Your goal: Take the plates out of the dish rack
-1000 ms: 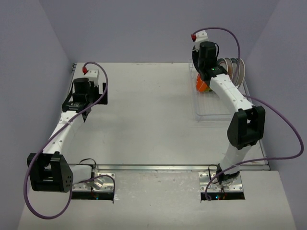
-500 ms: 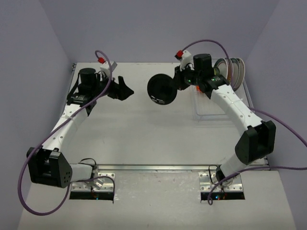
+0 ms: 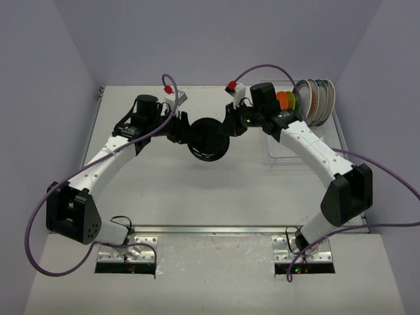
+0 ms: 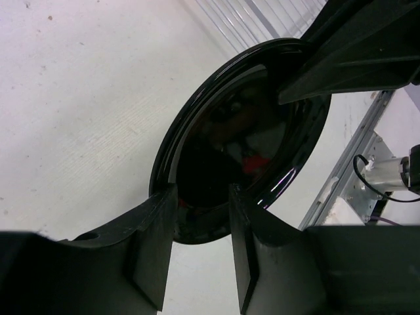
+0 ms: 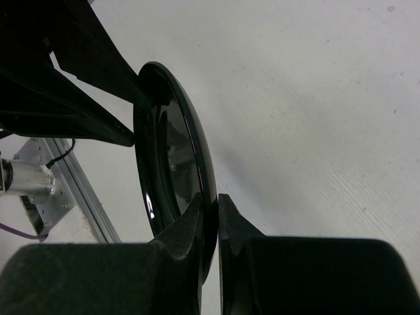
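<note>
While R gripper (image 5: 209, 205) clamps black plate (image 3: 207, 138) mid-air over table (image 3: 164, 190) centre, you've got it tilted on edge, rim-to-rim L–R; L gripper (image 4: 202, 193) straddles opposite rim, grip unclear; rack (image 3: 289, 155) far right.

Black plate (image 3: 208, 139): small, round, glossy. It stands on edge in the air over the far middle of the bench (image 3: 197, 197), clear of the surface. Right gripper (image 5: 210, 205) has its jaws pinched on the rim. Left gripper (image 4: 200, 197) has its jaws either side of the opposite rim, a gap showing.

Dish rack (image 3: 289, 155): pale thin wire, at the bench's far right corner, lying along the right edge. Upright in its far end are an orange plate (image 3: 283, 100), a green plate (image 3: 293, 102) just beside it, then larger white plates (image 3: 318, 98) with striped rims, packed close.
</note>
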{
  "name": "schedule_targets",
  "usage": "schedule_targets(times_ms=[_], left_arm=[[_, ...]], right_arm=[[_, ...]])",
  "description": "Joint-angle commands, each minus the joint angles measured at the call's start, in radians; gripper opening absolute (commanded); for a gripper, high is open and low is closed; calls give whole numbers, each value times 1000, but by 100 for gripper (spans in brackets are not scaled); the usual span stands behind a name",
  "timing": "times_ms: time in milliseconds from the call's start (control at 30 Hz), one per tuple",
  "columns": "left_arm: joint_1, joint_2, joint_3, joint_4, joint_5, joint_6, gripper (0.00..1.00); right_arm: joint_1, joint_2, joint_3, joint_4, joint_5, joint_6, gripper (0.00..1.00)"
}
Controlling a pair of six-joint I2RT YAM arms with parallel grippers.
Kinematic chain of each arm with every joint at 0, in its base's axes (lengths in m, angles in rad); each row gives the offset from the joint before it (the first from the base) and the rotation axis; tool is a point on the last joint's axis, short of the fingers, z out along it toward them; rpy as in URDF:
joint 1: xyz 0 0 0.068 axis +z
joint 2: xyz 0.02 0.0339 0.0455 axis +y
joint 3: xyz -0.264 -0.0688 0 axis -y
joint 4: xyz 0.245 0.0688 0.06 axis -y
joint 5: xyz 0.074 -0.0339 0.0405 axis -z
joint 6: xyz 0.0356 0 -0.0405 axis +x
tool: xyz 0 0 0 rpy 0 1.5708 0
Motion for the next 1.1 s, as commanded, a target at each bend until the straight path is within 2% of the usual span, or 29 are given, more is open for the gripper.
schedule_targets(times_ms=[0,333,533,667,800,933,1033,1067], left_arm=[[8,-12,16,30,-84,22,36],[15,-65,5,52,-157,11,44],[22,-64,0,52,-157,11,45],[29,-53,-7,50,-116,18,45],[29,-41,-23,45,43,32,43],[29,-29,-46,32,143,50,37],[29,-13,-46,10,172,60,21],[30,-6,-45,5,173,60,9]], right_arm=[[6,-48,-3,47,-78,17,0],[6,-58,-34,35,-33,5,0],[6,-63,-36,37,-48,16,0],[7,-69,-33,43,-86,25,0],[6,-65,-30,54,-116,27,0],[6,-54,-22,73,-154,36,0],[7,-38,-4,80,-166,39,0],[6,-34,6,81,-163,41,0]])
